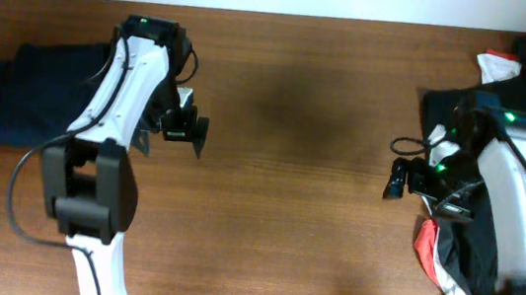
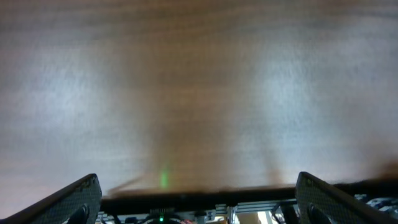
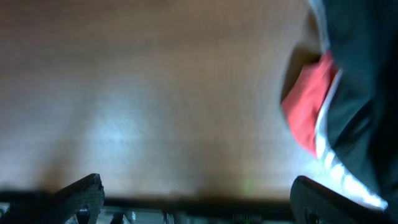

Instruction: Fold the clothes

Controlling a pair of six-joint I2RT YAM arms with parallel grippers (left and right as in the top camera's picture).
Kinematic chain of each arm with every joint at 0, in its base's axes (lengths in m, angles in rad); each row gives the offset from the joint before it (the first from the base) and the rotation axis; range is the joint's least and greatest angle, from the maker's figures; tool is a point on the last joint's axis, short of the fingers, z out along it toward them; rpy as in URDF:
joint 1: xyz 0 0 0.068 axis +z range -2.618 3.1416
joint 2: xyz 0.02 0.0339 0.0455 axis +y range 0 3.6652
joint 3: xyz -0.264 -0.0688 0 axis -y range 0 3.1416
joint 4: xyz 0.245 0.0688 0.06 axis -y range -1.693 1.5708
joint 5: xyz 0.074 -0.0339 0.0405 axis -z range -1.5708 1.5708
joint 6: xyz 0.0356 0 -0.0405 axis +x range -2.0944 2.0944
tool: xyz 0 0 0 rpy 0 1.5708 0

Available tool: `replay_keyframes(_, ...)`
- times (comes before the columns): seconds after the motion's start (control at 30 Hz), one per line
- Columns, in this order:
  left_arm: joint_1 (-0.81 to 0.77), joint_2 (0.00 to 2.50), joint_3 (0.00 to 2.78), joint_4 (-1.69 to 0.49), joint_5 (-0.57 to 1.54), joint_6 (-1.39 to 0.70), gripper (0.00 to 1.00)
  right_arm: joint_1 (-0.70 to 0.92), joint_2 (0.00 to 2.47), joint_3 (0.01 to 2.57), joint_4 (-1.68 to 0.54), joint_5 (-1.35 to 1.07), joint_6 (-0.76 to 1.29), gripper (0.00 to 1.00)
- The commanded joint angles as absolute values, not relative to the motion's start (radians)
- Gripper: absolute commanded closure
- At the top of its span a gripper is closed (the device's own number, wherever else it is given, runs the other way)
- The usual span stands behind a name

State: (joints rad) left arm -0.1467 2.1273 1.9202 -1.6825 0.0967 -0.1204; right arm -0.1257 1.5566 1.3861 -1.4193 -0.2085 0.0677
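Your left gripper (image 1: pixel 177 138) is hanging wide open and empty above the bare table (image 1: pixel 285 220), jaws pointing down at it. The navy shorts (image 1: pixel 31 91) are lying to the left of it, beyond its own arm, as a compact bundle that is looking already folded, its longer side running away from the wrist. Your right gripper (image 1: pixel 396 180) is also gaping with nothing in it, well apart from the shorts and beside a heap of black, red and white garments (image 3: pixel 308 106), so the left arm is plainly the nearer. Only the overhead view is showing the shorts. The left wrist camera is taking in wood, the table's edge and equipment beyond it between its fingers (image 2: pixel 74 199), while the right wrist camera is catching the heap off to one side. Any further tidying is likely calling for the left tool to move back to the left.
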Motion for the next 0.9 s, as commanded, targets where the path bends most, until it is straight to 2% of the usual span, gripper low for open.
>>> replay_keyframes(0.0, -0.144, 1.911, 1.826, -1.608, 0.065, -0.13, 0.01, -0.132, 1.328, 1.361, -1.343, -0.202, 0.06, 0.01)
replay_keyframes(0.3, -0.144, 1.301, 1.348, -1.113, 0.057, -0.13, 0.01, -0.132, 0.838, 1.098, -1.138, -0.115, 0.059, 0.01)
replay_keyframes(0.53, -0.144, 0.806, 0.971, -0.894, -0.072, -0.174, 0.01, -0.132, 0.568, 0.925, -1.086, -0.096, 0.06, 0.01)
replay_keyframes(0.67, -0.144, 0.698, 0.91, -0.87, -0.072, -0.174, 0.01, -0.132, 0.569, 0.925, -1.087, -0.096, 0.059, 0.01)
replay_keyframes(0.87, -0.144, 0.685, 0.91, -0.876, -0.072, -0.174, 0.01, -0.132, 0.569, 0.925, -1.088, -0.096, 0.059, 0.01)
